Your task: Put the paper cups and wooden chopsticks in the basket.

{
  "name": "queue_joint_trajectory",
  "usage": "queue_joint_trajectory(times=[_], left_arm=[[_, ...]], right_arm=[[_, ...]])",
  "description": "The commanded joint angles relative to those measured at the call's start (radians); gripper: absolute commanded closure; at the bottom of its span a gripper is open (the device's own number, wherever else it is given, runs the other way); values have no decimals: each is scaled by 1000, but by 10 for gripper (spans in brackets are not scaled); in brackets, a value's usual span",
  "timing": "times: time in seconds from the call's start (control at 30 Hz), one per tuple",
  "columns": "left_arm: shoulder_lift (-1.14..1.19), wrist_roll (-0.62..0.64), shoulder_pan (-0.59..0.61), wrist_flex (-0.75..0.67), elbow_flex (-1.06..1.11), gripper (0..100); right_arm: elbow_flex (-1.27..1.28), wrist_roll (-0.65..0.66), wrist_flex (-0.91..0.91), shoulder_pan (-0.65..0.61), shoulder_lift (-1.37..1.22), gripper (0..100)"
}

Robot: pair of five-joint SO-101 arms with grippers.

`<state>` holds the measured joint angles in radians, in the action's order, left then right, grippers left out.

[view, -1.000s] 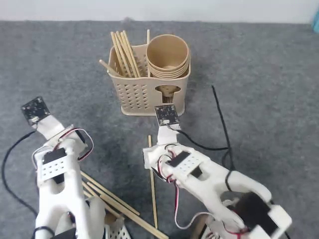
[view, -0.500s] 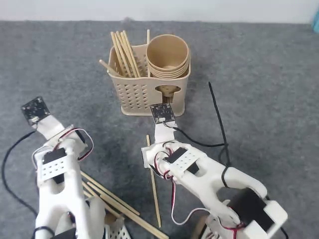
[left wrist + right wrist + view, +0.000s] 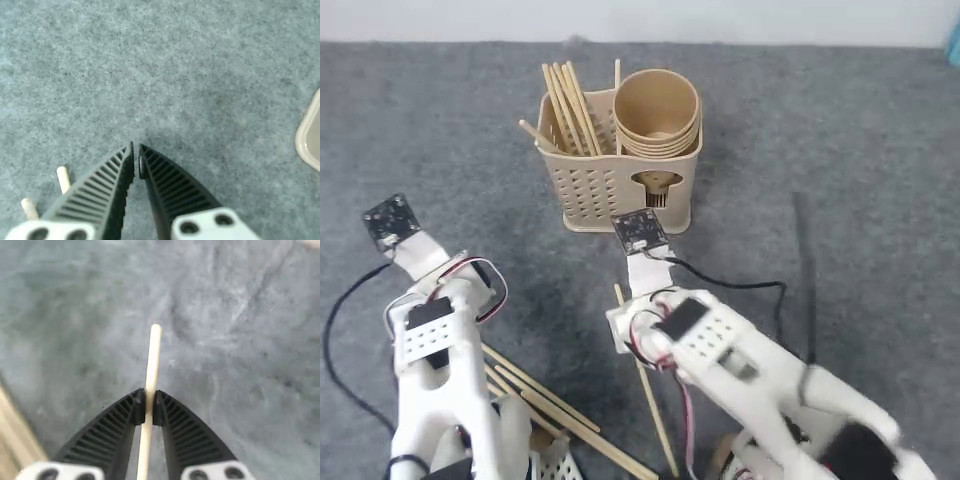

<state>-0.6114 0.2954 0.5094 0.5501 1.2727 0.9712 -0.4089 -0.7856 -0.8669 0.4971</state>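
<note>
Wooden chopstick [image 3: 154, 355] clamped in right gripper [image 3: 148, 397], now swinging off its old line.
Within the last second its trailing end slews away from the left arm as the right wrist turns, so pickup looks secured and the basket [image 3: 620, 200] comes next. Paper cups [image 3: 657, 105] sit inside already. Loose chopsticks [image 3: 545, 400] wait beside the left arm. Left gripper [image 3: 136, 150] is closed and empty over the carpet.

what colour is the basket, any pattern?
Beige basket, front wall perforated with rows of small holes. Shows best in the high view.
</note>
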Motion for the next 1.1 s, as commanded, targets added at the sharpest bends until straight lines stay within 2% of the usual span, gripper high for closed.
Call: queue_joint_trajectory(times=[0.0, 0.17, 0.37, 0.57, 0.7, 0.77, 0.9, 1.07], left_arm=[[2, -2, -6, -25, -33, 985], [2, -2, -6, -25, -33, 985], [2, -2, -6, -25, -33, 985], [2, -2, -6, -25, -33, 985], [2, -2, -6, -25, -35, 985], [2, -2, -6, -25, -35, 985], [2, -2, -6, -25, -35, 985], [2, -2, -8, -25, -36, 985]], right_arm=[[-40, 46, -107, 1, 289, 991], [-38, 120, -73, 1, 636, 991], [20, 196, 260, 44, 932, 991], [48, 198, 604, 183, 993, 991], [46, 213, 895, 220, 923, 990], [20, 285, 1003, 219, 837, 989], [-71, 408, 1112, 217, 598, 989], [-255, 493, 1237, 219, 283, 989]])
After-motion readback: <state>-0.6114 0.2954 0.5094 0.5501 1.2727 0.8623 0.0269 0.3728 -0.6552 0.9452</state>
